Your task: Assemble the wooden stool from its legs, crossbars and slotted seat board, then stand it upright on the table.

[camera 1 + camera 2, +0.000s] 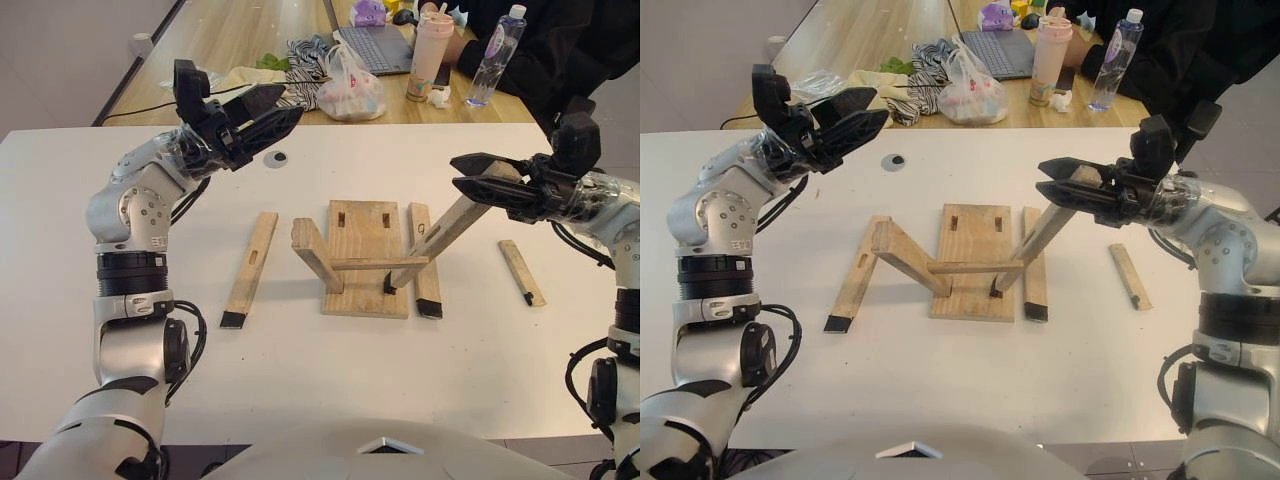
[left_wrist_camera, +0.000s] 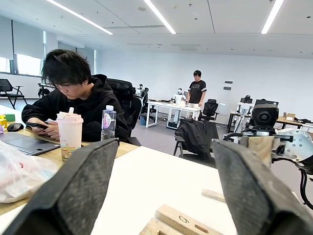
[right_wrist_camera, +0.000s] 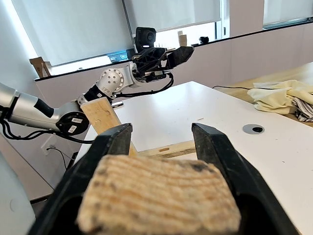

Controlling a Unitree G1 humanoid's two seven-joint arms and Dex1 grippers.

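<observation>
Here, clamps right gripper point(image 1: 456, 171) on the top end of a tilted leg point(image 1: 440, 235) footed on the seat board point(image 1: 365, 298), holds left gripper point(image 1: 291, 102) agape above the far edge of the tabletop point(image 1: 300, 370).

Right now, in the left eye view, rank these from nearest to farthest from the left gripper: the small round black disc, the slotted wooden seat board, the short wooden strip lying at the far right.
1. Small round black disc, lying close by the left gripper.
2. Slotted wooden seat board, in the middle.
3. Short wooden strip, on the robot's far right.
</observation>
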